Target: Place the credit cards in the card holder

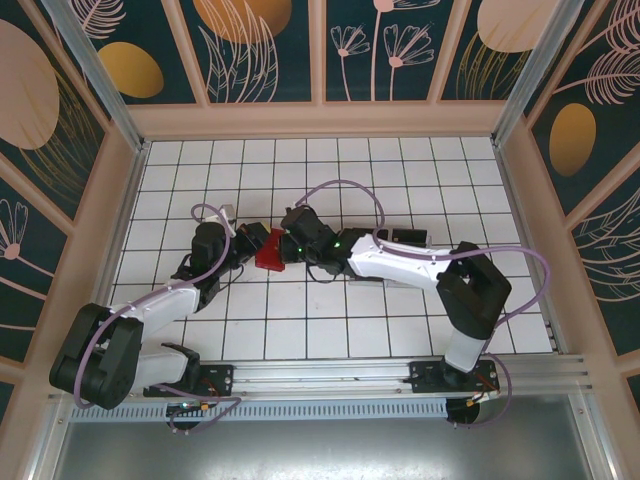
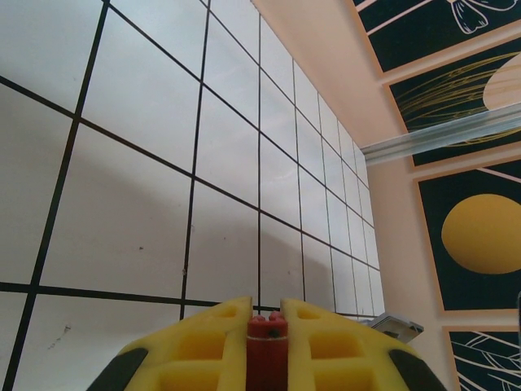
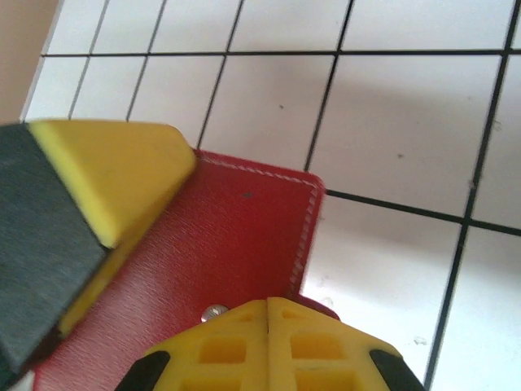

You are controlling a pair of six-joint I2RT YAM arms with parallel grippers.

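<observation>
Yellow-fingered left gripper (image 2: 267,324) pinching red card holder (image 2: 267,362) by its edge, holder mid-table between both arms, partly hidden under them from above, right gripper (image 3: 267,314) pressed together over its stitched edge, grip there unclear, tiled table (image 1: 400,170) open toward far wall.

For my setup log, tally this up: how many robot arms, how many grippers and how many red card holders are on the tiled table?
Robot arms: 2 (left arm, right arm)
Grippers: 2 (left gripper, right gripper)
Red card holder: 1
Total: 5
</observation>
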